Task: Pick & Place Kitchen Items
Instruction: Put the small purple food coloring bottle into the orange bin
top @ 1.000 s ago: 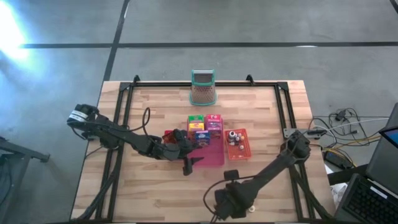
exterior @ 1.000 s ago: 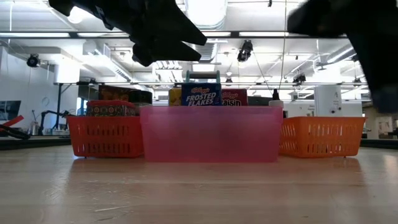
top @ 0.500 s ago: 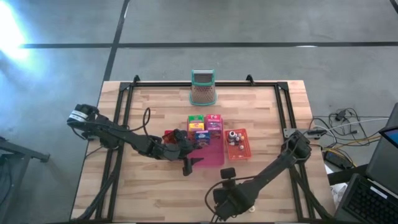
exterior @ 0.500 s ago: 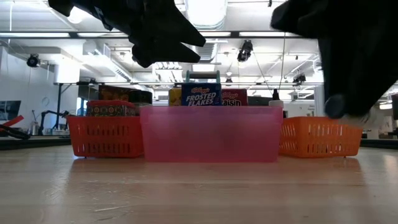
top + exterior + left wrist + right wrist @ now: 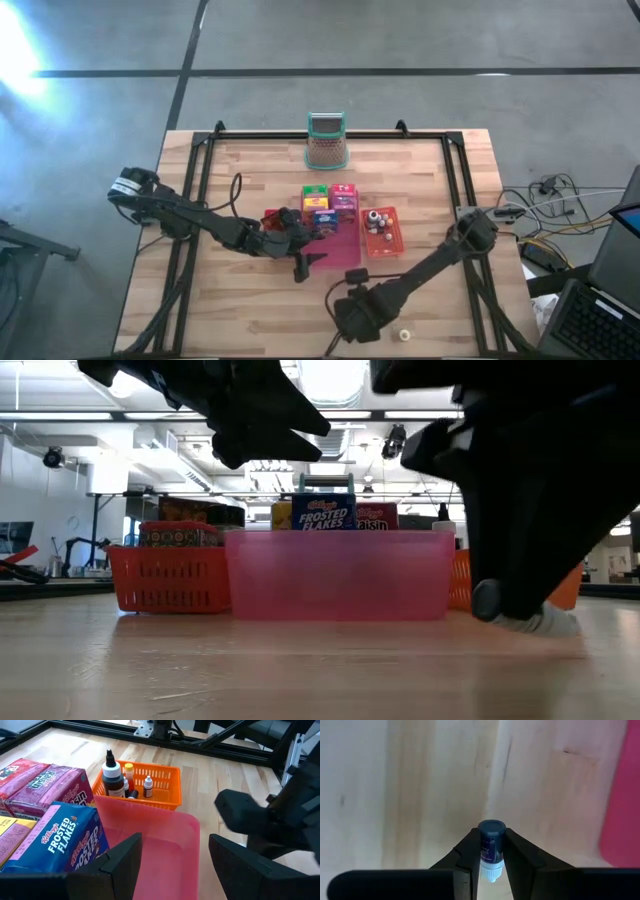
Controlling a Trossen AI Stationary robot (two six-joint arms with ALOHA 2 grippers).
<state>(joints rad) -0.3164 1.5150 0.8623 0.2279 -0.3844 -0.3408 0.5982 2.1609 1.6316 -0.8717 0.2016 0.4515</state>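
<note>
The right gripper (image 5: 491, 851) is hovering low over the near part of the wooden worktop (image 5: 250, 310), its fingers (image 5: 467, 855) pinching a tiny dark bottle with a white cap (image 5: 491, 849). A small white jar (image 5: 405, 335) is lying on the boards just beside that arm. The left gripper (image 5: 170, 857) is hanging above the translucent pink plastic tub (image 5: 175, 845) with its fingers (image 5: 125, 865) spread wide and holding nothing. A blue Frosted Flakes box (image 5: 60, 842) is standing in the tub beside pink cereal boxes (image 5: 47, 782). Just beyond, the orange mesh basket (image 5: 160, 795) is carrying small capped bottles (image 5: 112, 777). A red mesh basket (image 5: 165, 575) is sitting on the tub's other side, holding boxes
</note>
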